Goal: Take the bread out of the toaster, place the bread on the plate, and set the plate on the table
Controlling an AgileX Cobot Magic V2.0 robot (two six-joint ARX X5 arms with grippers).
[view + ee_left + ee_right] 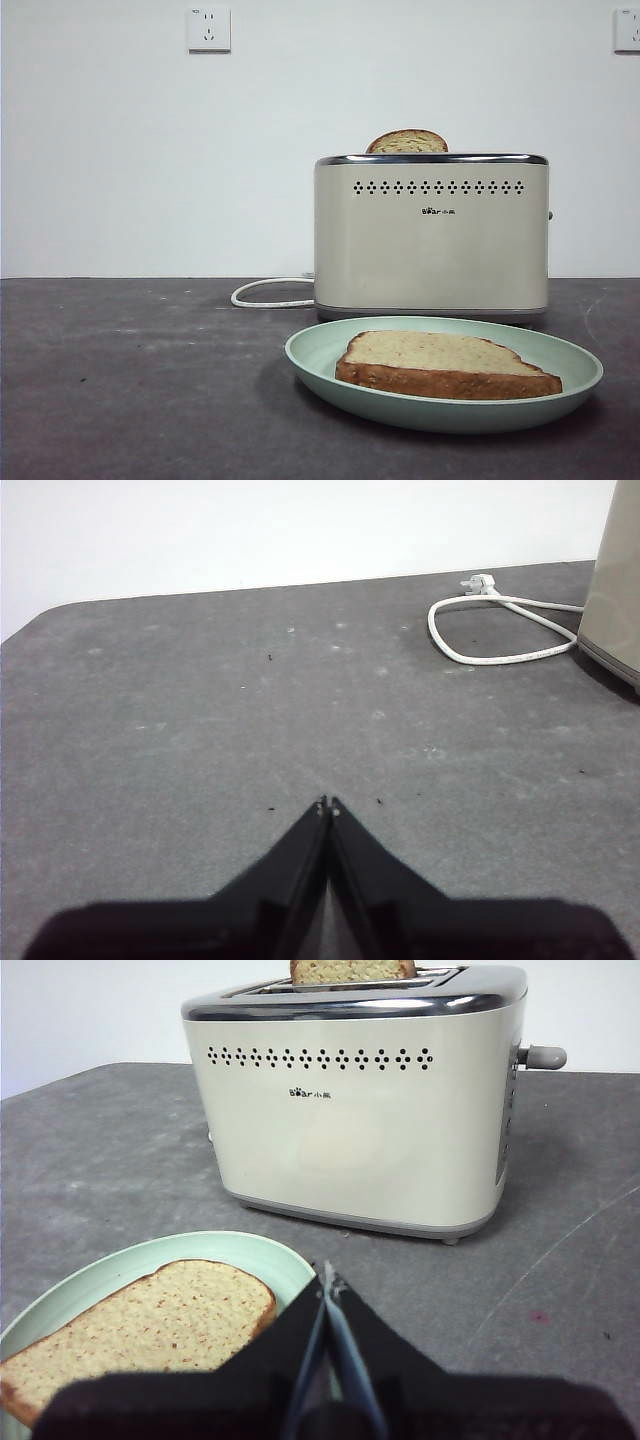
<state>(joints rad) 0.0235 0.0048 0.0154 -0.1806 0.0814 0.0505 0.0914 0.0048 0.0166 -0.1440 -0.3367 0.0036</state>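
Front view: the cream toaster (431,236) is seen standing upright on the dark grey table (130,390), with a chrome top rim, a row of small dark holes and a tiny logo on its face. A second slice (407,142) is seen rising from its top slot, only the domed crust being shown above the rim. A white cord (268,293) is looped on the table beside the toaster. Just in front of the toaster, the pale mint-green plate (320,352) is set flat on the table, and the bread (445,364) is laid flat in it, crust edge toward the camera. Two white wall sockets (208,28) are mounted high on the pale wall behind. No arm is shown in this view. From the left wrist camera, the left gripper (328,805) is seen low over bare table, its two black jaws pressed together at the tips with nothing between them; the cord and its plug are seen well apart from it, and only an edge of the toaster is caught. From the right wrist camera, the right gripper (326,1282) is seen with its jaws likewise closed tip to tip on nothing, placed just beside the plate's rim, near the bread and in front of the toaster, whose side lever (541,1057) is visible.
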